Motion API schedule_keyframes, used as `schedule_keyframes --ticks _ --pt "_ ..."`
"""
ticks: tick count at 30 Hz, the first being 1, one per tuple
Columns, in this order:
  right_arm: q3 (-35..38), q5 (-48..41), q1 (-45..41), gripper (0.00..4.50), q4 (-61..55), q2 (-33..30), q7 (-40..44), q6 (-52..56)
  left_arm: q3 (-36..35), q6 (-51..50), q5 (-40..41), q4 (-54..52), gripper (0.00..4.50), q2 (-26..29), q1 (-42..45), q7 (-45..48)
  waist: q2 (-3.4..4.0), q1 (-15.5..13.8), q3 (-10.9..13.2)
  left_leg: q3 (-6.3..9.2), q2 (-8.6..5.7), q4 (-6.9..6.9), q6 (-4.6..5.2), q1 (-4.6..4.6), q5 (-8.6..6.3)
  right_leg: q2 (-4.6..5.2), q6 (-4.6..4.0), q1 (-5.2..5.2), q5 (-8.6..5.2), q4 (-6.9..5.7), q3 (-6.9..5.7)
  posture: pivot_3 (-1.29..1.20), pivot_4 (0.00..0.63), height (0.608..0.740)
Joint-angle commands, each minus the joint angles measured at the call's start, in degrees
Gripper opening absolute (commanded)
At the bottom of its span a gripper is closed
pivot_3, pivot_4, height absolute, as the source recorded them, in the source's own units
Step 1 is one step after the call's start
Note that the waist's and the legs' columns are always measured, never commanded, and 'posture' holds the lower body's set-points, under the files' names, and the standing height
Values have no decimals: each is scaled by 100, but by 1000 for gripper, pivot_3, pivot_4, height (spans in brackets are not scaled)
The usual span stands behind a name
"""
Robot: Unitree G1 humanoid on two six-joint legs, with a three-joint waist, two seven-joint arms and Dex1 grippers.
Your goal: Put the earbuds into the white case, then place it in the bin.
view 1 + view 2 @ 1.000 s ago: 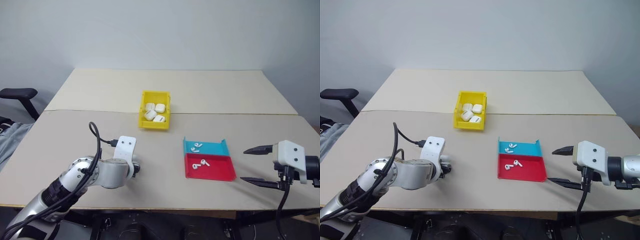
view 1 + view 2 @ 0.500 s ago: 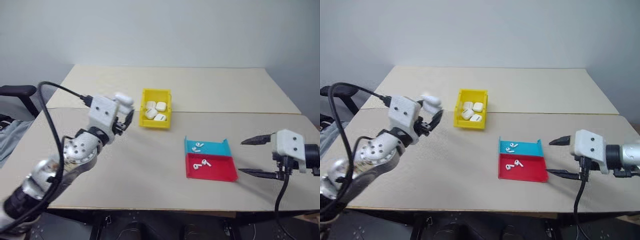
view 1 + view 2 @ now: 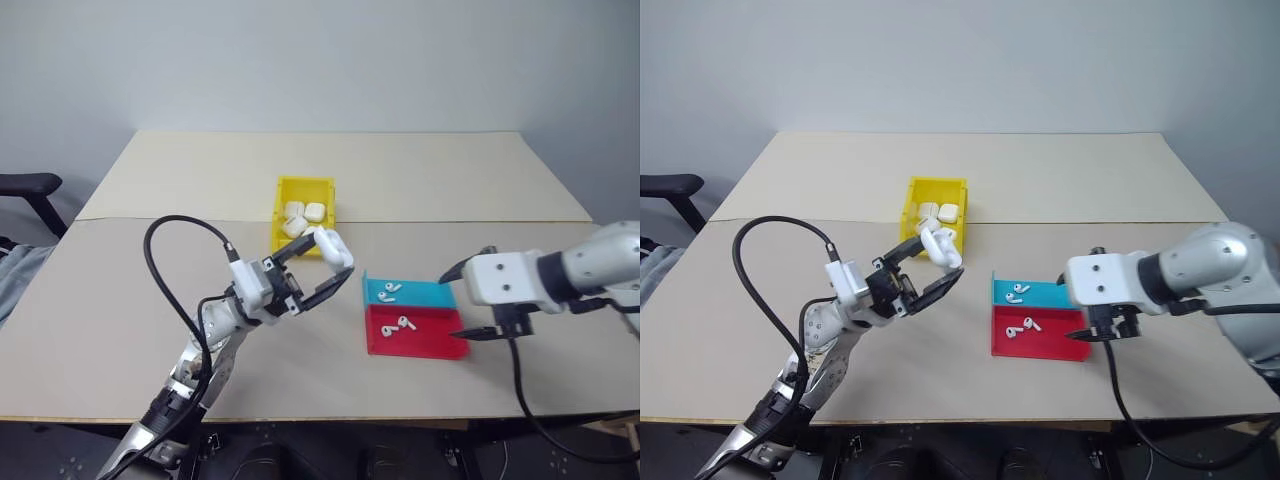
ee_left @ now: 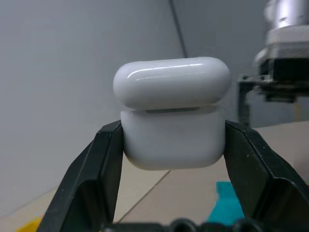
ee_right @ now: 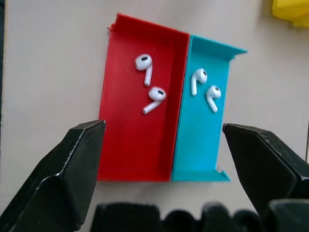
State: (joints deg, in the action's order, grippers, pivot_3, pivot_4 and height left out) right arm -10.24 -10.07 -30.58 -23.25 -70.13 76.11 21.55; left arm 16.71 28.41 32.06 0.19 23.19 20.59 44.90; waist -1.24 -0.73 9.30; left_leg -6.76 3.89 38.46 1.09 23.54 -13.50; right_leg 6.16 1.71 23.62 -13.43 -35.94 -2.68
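My left gripper (image 3: 335, 263) is shut on the white case (image 4: 171, 113), held in the air just in front of the yellow bin (image 3: 305, 183); the case's lid is open. The bin holds several other white cases (image 3: 304, 211). To the right, two earbuds (image 5: 205, 87) lie in a shallow blue tray (image 5: 200, 145) and two more earbuds (image 5: 149, 82) in the red tray (image 5: 128, 145) beside it. My right gripper (image 5: 161, 126) hangs open above these trays, at their right end (image 3: 455, 308), with nothing between its fingers.
A black cable (image 3: 165, 240) loops up from my left arm. A seam crosses the tan table (image 3: 450, 180) behind the bin. An office chair's armrest (image 3: 25, 185) sits off the table's left edge.
My left arm lifted the white case from the front left of the table and swung it right, to the bin's front. My right gripper moved left, over the trays, staying open.
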Motion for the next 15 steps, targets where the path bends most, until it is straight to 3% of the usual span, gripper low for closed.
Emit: schedule_keyframes --ticks 1,13,15 --pt "-516 381 -437 4500 -338 284 123 213 -480 -79 742 -189 2815 -188 -258 632 1 25 -1 1 1 2 0 -1 0 0 1 0 0 -2 0 0 150 740" --pt "-2001 1643 -1468 4500 62 1443 573 253 -965 15 809 -8 2815 -367 -890 2439 7 25 -4 6 4 29 8 24 -5 -1 1 19 0 -14 -6 0 150 740" --pt "-2144 1868 -1553 4124 192 1571 582 182 -1045 128 687 38 2815 -426 -939 2499 7 26 -4 2 5 29 8 29 -5 -1 1 31 0 -21 -2 0 150 740"
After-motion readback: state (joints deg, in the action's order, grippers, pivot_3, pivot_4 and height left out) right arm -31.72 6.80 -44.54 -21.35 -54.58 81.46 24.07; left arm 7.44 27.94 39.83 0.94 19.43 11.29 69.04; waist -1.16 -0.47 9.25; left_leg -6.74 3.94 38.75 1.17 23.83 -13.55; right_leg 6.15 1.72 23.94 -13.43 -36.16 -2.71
